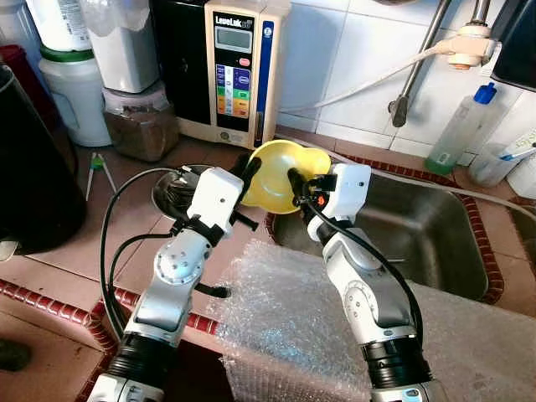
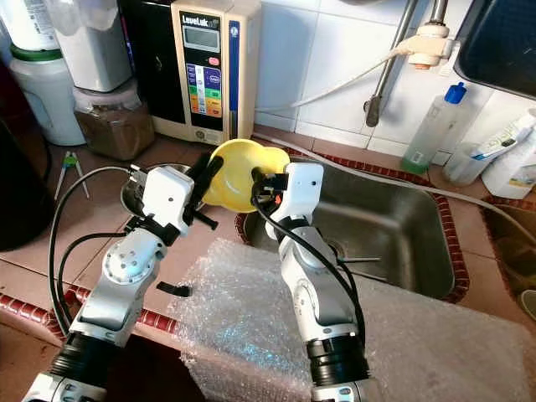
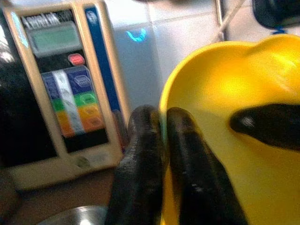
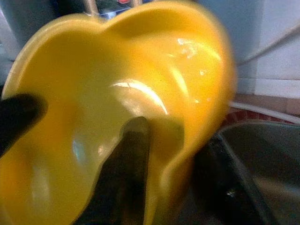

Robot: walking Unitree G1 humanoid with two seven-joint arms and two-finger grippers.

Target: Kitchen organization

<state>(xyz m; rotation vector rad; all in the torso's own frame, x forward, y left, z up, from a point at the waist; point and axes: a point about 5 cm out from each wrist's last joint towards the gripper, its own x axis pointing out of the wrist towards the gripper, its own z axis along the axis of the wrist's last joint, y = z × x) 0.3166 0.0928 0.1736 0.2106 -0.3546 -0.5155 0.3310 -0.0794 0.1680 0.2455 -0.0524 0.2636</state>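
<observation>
The yellow bowl (image 4: pixel 117 122) is blurred at its right rim and cut off at the lower edge of the frame. A metal dish (image 1: pixel 167 194) at centre left is largely hidden behind the left gripper (image 1: pixel 249 172). The label on the white container (image 1: pixel 59 21), upper left, is cut off by the frame top.

counter (image 1: pixel 59 268) — tiled | on it: water ionizer (image 1: pixel 239 71), tongs (image 1: pixel 99 170), bubble wrap (image 1: pixel 285 322)
</observation>
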